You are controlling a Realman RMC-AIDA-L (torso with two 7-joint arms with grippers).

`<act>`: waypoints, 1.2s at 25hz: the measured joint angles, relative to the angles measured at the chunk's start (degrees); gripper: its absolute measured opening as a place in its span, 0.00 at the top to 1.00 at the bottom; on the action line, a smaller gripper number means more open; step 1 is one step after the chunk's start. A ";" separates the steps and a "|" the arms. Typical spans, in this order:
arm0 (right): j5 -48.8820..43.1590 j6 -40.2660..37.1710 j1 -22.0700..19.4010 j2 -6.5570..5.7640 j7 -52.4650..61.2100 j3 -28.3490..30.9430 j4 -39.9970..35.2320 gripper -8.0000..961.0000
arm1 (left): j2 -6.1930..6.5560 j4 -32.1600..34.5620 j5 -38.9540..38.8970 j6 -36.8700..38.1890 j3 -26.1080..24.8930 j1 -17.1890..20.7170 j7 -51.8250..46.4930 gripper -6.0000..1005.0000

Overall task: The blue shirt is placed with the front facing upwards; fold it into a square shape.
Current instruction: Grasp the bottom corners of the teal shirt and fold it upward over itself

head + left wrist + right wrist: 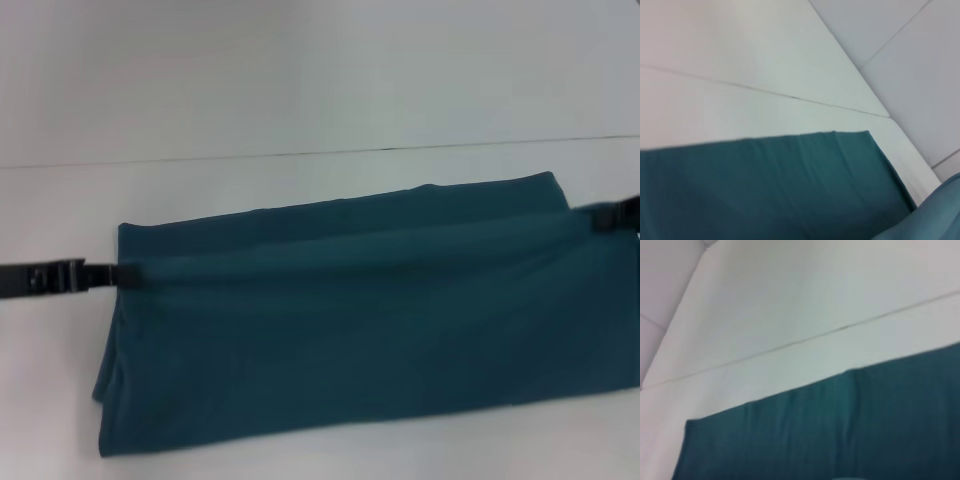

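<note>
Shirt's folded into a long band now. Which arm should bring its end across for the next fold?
Left, probably. The left gripper is already at the blue shirt's left short edge, partly in the head view. The right gripper sits at the far right corner, partly out of frame.

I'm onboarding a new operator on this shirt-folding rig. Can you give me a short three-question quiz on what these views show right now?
1. True or false: the "FREE!" chest print on the blue shirt shows in the head view.
2. Multiple choice: where is the left gripper? A) at the shirt's left edge B) above the shirt's middle C) out of view
3. Short answer: what shape is the shirt in on the white table, and where is the right gripper?

Key
1. False: only plain teal fabric faces up.
2. A
3. A long folded band lying left to right, not yet a square; the right gripper is at its far right corner.
</note>
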 joint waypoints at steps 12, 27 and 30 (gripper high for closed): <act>0.01 11.09 4.23 1.13 1.49 -4.38 1.50 0.91 | 1.21 -2.58 0.01 -12.43 4.68 -4.81 0.75 0.97; 0.20 31.13 9.20 2.56 0.76 -10.54 10.92 0.90 | 1.43 -10.67 1.39 -30.18 8.24 -8.14 3.01 0.96; 0.17 35.61 10.12 3.23 0.74 -11.61 12.44 0.90 | 1.04 -11.65 1.26 -32.93 8.29 -8.30 4.28 0.96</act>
